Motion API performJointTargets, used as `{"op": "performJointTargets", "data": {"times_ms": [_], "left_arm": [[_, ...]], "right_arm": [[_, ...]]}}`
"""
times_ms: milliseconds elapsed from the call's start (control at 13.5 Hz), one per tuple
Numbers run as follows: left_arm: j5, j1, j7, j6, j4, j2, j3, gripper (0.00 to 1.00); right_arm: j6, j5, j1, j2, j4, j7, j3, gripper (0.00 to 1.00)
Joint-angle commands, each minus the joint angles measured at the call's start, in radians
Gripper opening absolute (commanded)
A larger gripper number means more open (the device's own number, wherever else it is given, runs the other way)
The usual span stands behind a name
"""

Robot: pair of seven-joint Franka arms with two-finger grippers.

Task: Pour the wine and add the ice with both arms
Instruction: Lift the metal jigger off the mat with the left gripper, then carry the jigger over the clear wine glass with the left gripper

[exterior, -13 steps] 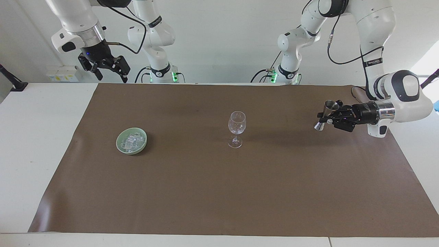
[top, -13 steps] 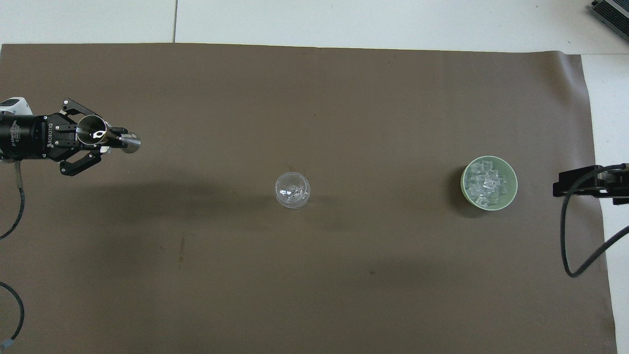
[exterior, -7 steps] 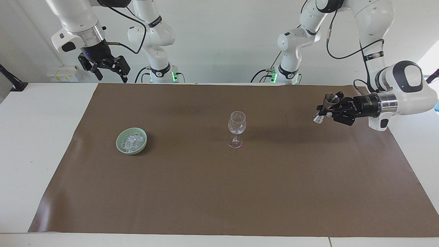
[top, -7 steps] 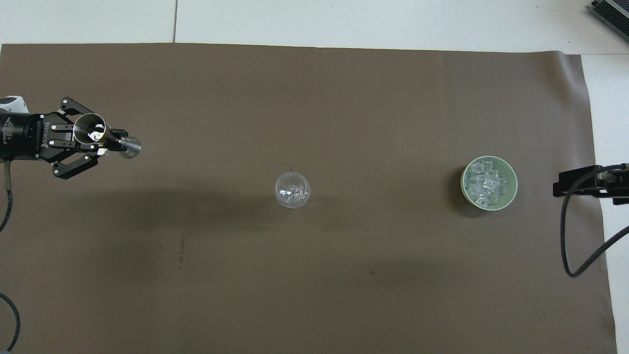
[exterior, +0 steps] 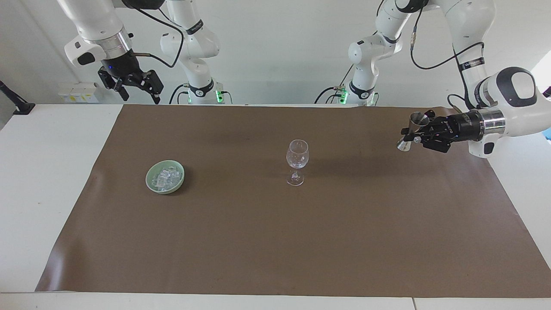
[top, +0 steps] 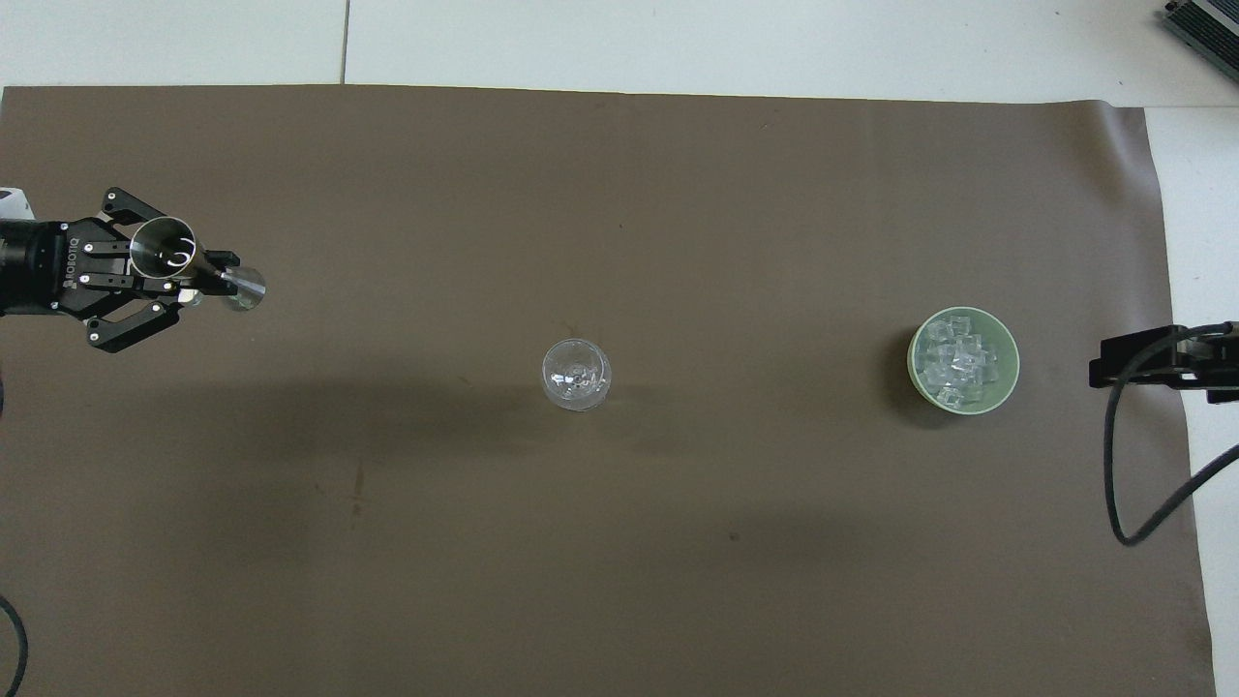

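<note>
Since the earlier pictures, the left gripper (exterior: 408,138) has been raised slightly with its load, over the left arm's end of the brown paper mat (exterior: 275,241); nothing else on the table has been shifted. A small silver double-cone metal jigger (exterior: 411,130) is pinched at its narrow waist between the closed fingertips of the left gripper, and it is held tilted, its wider cup uppermost and its smaller cup hanging lower, clear of the mat. In the overhead view the open mouth of the jigger (top: 163,246) is seen from above, with the left gripper (top: 198,279) reaching sideways from the mat's edge.

The right gripper (exterior: 137,88) is held high in the air, over the mat's side edge at the right arm's end, its jaws spread and nothing between them; this arm is waiting.

The clear stemmed wine glass (exterior: 297,161) is standing upright near the middle of the mat. The ice (exterior: 165,177), a heap of small clear cubes, is lying in a shallow pale green round bowl (exterior: 151,181) toward the right arm's end of the table, well apart from the glass. Inside the glass a few glints are seen; what they are cannot be told.
</note>
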Motion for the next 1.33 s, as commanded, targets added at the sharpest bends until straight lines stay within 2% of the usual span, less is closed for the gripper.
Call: {"op": "performJointTargets", "data": {"times_ms": [0,445,890,1260], "left_arm": [[0.014,0.001,0.000,0.010,-0.025,-0.038,0.013,0.00],[0.056,-0.020,0.009,0.016,-0.025,-0.055,0.015,0.00],[0.108,-0.109,-0.005,0.025,-0.028,-0.070,0.013,0.00],[0.106,-0.230,-0.043,0.163,-0.090,-0.107,0.013,0.00]], "right_arm": [[-0.015,0.016,-0.005,-0.010,0.000,-0.030,0.000,1.00],[-0.015,0.016,-0.005,-0.010,0.000,-0.030,0.000,1.00],[-0.015,0.016,-0.005,-0.010,0.000,-0.030,0.000,1.00],[-0.015,0.016,-0.005,-0.010,0.000,-0.030,0.000,1.00]]}}
